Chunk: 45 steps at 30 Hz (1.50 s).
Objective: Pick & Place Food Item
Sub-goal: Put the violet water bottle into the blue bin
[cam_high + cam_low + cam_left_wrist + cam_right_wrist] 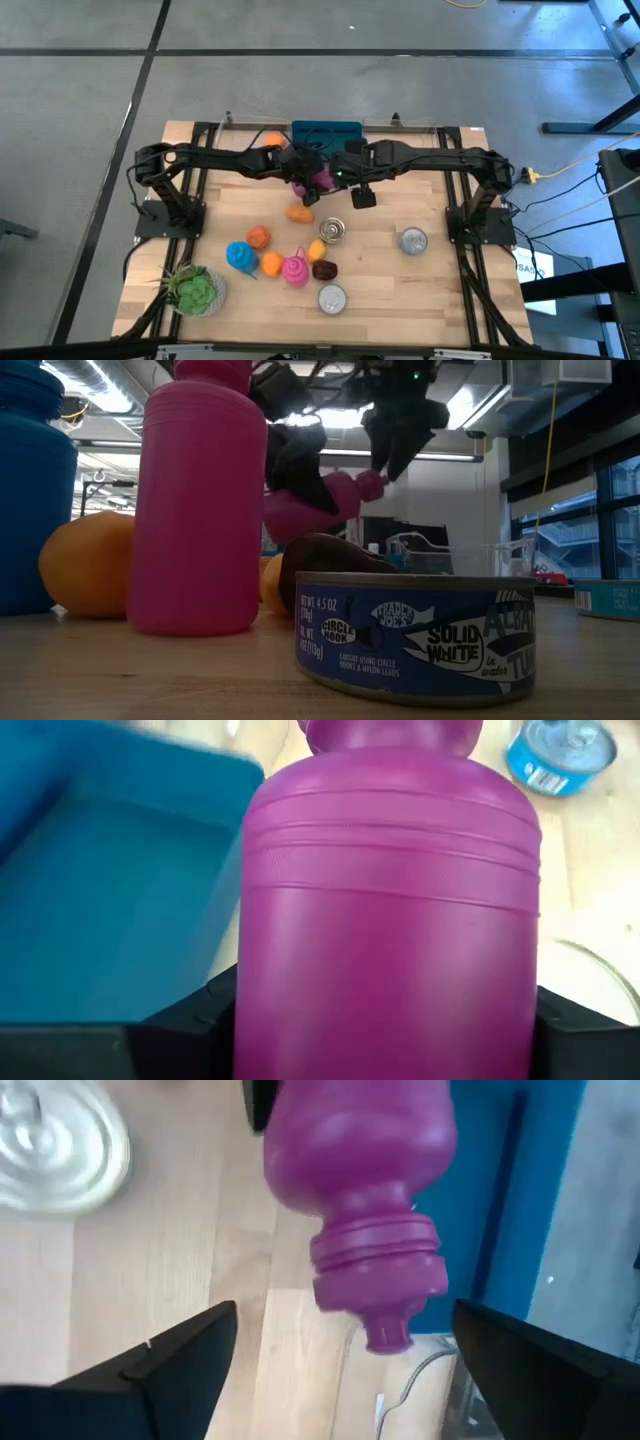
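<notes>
Left hand (305, 178) is pinching a magenta bottle (322, 180) across its fat body, and the left wrist view shows where the grip sits: the dark fingers (190, 1020) press on either flank of the widest part, on the smooth plastic below the ribs. Held that way the bottle hangs clear of the surface, tipped over with its cap end pointing away from the wrist, as the low view shows against the ceiling lights.

Right hand (362, 196) faces it from the other side, its fingers spread wide and holding nothing; in its own wrist view the bottle's cap (388, 1332) points into the gap between them. My reading is a handover or a steadying approach, since the neck is the only free part left to take.

Just behind the bottle lies the blue bin (326, 132) at the far edge of the wooden surface (440, 290), probably the drop point, which would explain carrying the bottle up there.

Nearer the camera the remaining items wait in a loose group: an upright pink bottle (295, 270), a blue bottle (240, 256), orange fruit (258, 237), a dark plum-like piece (324, 269), three tins (331, 298) and a green plant (195, 290) at the left corner.
</notes>
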Motion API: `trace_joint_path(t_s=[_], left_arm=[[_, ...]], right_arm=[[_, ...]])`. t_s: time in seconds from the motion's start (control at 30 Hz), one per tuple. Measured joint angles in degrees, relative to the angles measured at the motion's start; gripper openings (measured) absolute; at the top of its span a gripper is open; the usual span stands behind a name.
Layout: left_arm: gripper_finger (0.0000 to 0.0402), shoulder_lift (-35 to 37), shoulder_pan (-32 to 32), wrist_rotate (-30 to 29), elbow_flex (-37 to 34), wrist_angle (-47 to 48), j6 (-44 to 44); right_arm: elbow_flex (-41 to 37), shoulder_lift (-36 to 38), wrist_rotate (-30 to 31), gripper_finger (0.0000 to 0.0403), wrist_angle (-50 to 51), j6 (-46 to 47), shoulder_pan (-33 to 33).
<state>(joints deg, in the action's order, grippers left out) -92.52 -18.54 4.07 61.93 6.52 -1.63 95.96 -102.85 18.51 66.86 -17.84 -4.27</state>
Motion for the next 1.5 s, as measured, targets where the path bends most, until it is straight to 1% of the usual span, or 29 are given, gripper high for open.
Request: trace_joint_path(t_s=[0.23,0.33,0.43,0.53,0.63,0.77,0.87,0.97,1.07,1.27,1.37,1.5], left_arm=[[0.0248,7.16,-0.43,-4.07,-0.02,2.84,2.4],[0.0248,10.76,-1.06,-6.16,-0.05,5.24,2.99],[0.0248,14.34,-1.57,-7.21,-0.06,6.35,3.84],[0.0248,17.91,-2.01,-8.56,-1.78,6.26,4.38],[0.0248,21.41,-2.65,-9.26,-4.71,6.02,3.86],[0.0248,26.56,-2.66,-9.03,-11.01,-1.03,2.62],[0.0248,30.1,-2.54,-8.83,-17.02,-9.48,1.6],[0.0248,32.85,-2.5,-6.97,-22.77,-18.99,0.74],[0.0248,34.82,-2.5,-5.41,-27.45,-25.41,0.51],[0.0248,35.79,-2.5,-0.64,-34.42,-38.03,0.4],[0.0248,35.82,-2.48,1.23,-37.13,-44.95,-0.12],[0.0248,35.79,-2.48,3.71,-40.04,-51.91,-1.44]], right_arm=[[0.02,4.8,-1.74,0.0349,-2.77,3.89,-2.27],[0.0,6.44,-5.28,0.0348,-4.0,4.26,-3.4],[-0.68,7.65,-7.04,0.0348,-7.53,5.86,-4.33],[-2.5,8.22,-7.42,0.0348,-11.34,6.77,-5.1],[-6.48,9.49,-7.61,0.0348,-17.49,6.99,-5.8],[-13.16,11.77,-7.87,0.0348,-27.96,6.98,-6.2],[-17.82,14.16,-10.58,0.0348,-37.12,7.29,-6.35],[-22.19,16.41,-14.08,0.0348,-45.86,7.55,-6.56],[-26.33,18.21,-18.54,0.0348,-52.83,7.95,-7.11],[-32.65,20.38,-28.24,0.0348,-67.64,11.33,-8.65],[-35.17,20.37,-31.29,0.0348,-74.47,12.77,-9.34],[-39.22,20.37,-34.25,0.0348,-85.1,13.85,-9.91]])
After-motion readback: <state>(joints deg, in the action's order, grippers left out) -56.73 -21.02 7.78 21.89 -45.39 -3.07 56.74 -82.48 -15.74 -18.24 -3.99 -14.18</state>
